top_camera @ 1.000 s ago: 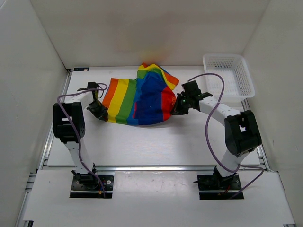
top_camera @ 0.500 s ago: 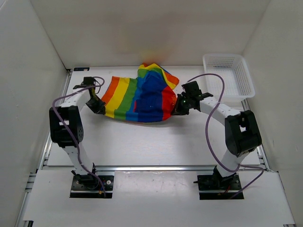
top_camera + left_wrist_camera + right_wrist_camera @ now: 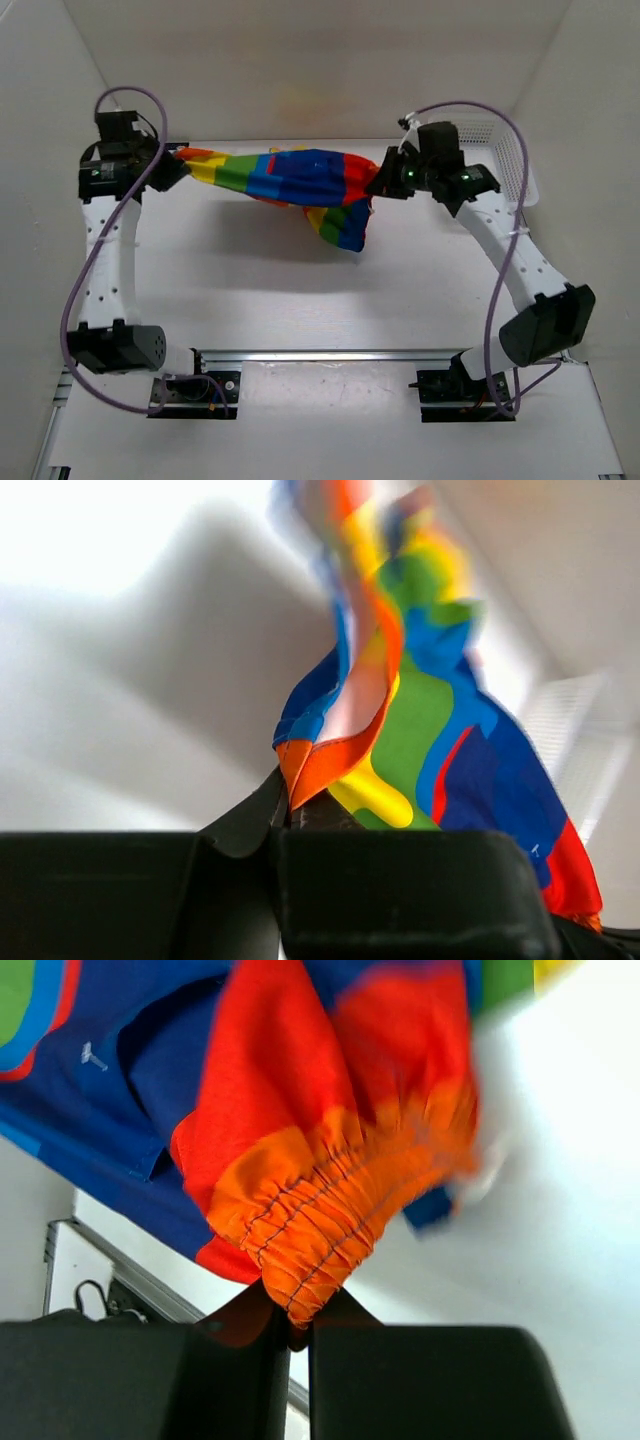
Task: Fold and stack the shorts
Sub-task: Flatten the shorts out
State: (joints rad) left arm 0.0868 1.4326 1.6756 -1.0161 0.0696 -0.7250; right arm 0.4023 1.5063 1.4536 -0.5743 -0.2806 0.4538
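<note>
The shorts [image 3: 290, 180] hang stretched in the air over the table's [image 3: 300, 295] 12 o'clock side, with one fold drooping toward 5 o'clock. At their 9 o'clock end the left gripper [image 3: 175, 162] pinches an orange hem. At 3 o'clock the right gripper [image 3: 385, 180] is clamped on the gathered orange waistband. Both wrist views blur farther along the cloth. The right arm hides most of the white basket [image 3: 520, 165] at 2 o'clock.
</note>
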